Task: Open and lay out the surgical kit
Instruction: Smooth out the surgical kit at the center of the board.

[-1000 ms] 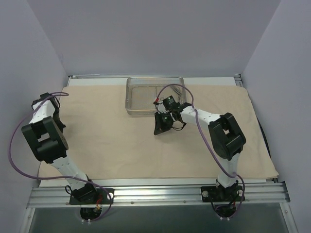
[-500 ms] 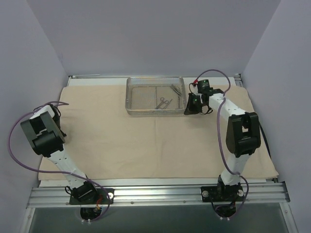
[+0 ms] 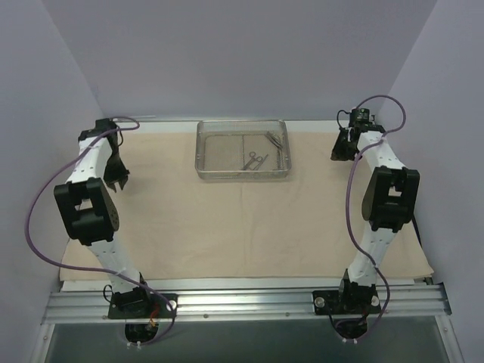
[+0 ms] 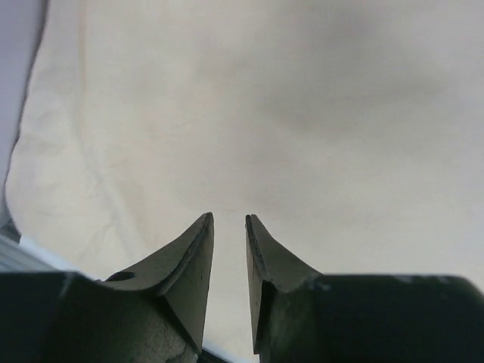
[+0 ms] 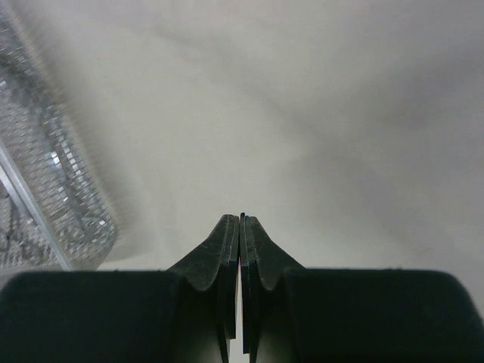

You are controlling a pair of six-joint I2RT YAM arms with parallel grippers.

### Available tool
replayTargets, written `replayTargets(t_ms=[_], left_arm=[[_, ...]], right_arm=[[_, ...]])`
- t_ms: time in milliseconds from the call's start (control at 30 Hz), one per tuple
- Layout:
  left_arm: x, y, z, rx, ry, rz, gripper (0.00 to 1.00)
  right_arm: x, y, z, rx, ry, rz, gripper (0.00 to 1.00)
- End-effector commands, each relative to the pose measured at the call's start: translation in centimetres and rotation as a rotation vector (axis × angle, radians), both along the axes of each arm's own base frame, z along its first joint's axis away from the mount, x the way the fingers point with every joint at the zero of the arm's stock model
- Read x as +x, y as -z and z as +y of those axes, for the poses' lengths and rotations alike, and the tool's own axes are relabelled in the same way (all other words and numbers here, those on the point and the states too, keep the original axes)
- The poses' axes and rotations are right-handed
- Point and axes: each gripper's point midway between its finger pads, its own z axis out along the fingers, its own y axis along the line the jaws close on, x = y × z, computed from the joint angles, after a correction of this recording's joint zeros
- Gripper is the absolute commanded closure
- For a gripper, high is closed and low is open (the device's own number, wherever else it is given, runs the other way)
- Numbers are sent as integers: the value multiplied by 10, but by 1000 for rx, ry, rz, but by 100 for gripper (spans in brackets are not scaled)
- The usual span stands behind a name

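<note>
- The big beige cloth (image 3: 227, 219) lies open and flat over the table (image 3: 249, 284).
- The left arm (image 3: 85, 200) reaches over the far left part of the cloth. The left jaws are a little way apart, with nothing between them. They are above bare cloth.
- The right arm (image 3: 387, 197) reaches to the far right part of the cloth, to the right of the tray. The right jaws are pressed together and hold nothing.
- The silver wire tray (image 3: 203, 155) sits on the cloth, in the middle by the far edge.
- A few thin metal scissor tools (image 3: 255, 159) lie in the right half of the tray.
</note>
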Motion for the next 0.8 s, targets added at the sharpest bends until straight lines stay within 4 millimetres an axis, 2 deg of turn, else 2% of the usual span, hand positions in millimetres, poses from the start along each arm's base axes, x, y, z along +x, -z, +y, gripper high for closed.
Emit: replayTargets(t_ms=[0,33,67,100,133,200,233,300,333,600,667,700,767], left_arm=[[44,-30,-40,-60,117,-142,67],[52,-24,-45,-74,141,-142,70],[60,-23,-50,-97,168,-153,78],[75,-17,-58,-145,186,-171,83],[81,-14,-60,-158,190,-175,87],[98,-6,-65,-191,209,-189,94],[103,-4,-68,-215,216,-201,95],[114,4,-72,-240,226,-210,97],[119,3,-72,-240,229,-223,98],[128,41,-69,-256,185,-167,98],[131,45,-64,-256,165,-164,98],[128,54,-63,-268,155,-141,98],[127,56,-58,-277,136,-130,98]], right_arm=[[16,10,-29,-82,29,13,100],[21,22,-35,-91,29,30,100],[33,17,-40,-108,16,-6,100],[39,20,-43,-113,12,-10,100],[43,32,-45,-109,5,1,100],[59,29,-54,-116,10,-38,100],[63,35,-56,-117,15,-35,100],[76,32,-62,-99,25,-75,100],[78,43,-64,-97,26,-60,100],[78,86,-105,-131,75,36,100],[77,99,-118,-123,105,60,100],[74,116,-121,-116,110,91,100],[77,119,-129,-117,124,109,100]])
